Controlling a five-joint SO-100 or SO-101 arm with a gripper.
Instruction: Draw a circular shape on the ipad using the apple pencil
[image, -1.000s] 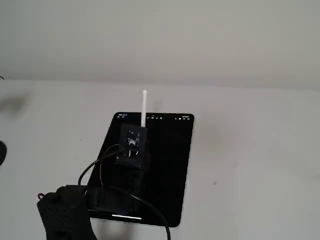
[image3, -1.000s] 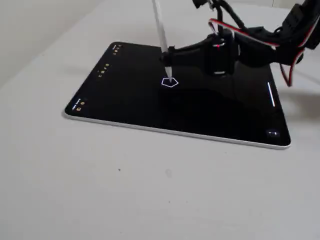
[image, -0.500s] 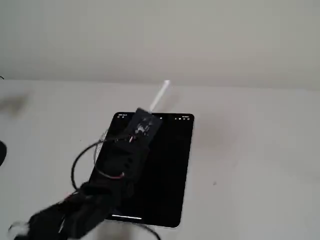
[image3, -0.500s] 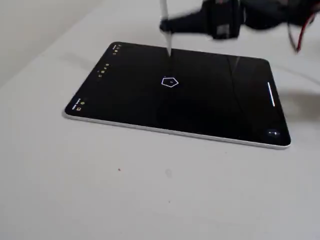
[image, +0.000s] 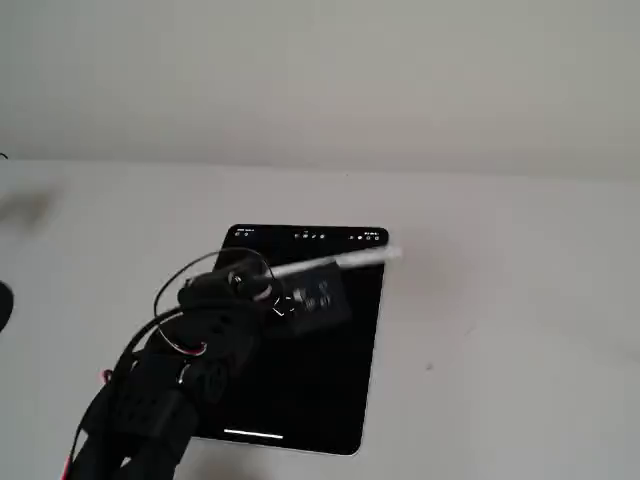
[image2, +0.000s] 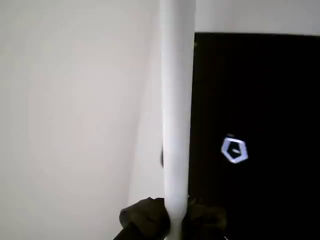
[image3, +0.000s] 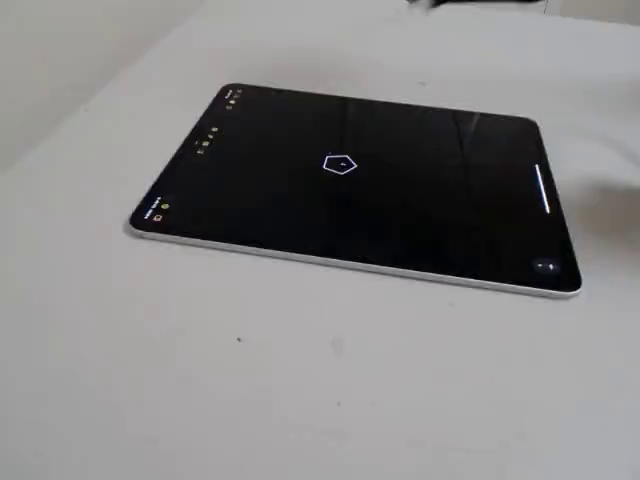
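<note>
The ipad (image: 330, 390) lies flat on the pale table, black screen up, with tiny icons along its far short edge. The shape (image3: 340, 165), a small white pentagon with a dot inside, shows near the screen's middle and also in the wrist view (image2: 234, 150). My gripper (image: 310, 298) hangs above the ipad, shut on the apple pencil (image: 350, 261), which is lifted off the screen and points to the right. In the wrist view the apple pencil (image2: 176, 110) runs up the frame from the gripper (image2: 172, 220), beside the ipad's (image2: 260, 90) edge.
My black arm with its looped cables (image: 160, 390) covers the ipad's near left corner in a fixed view. Pale table (image3: 300, 380) surrounds the ipad (image3: 420, 215) on all sides. A dark object (image: 3, 305) sits at the far left edge.
The pencil tip left the screen inside the drawn pentagon. The gripper rose, swung the pencil over to the right, and moved out of the low side view.
</note>
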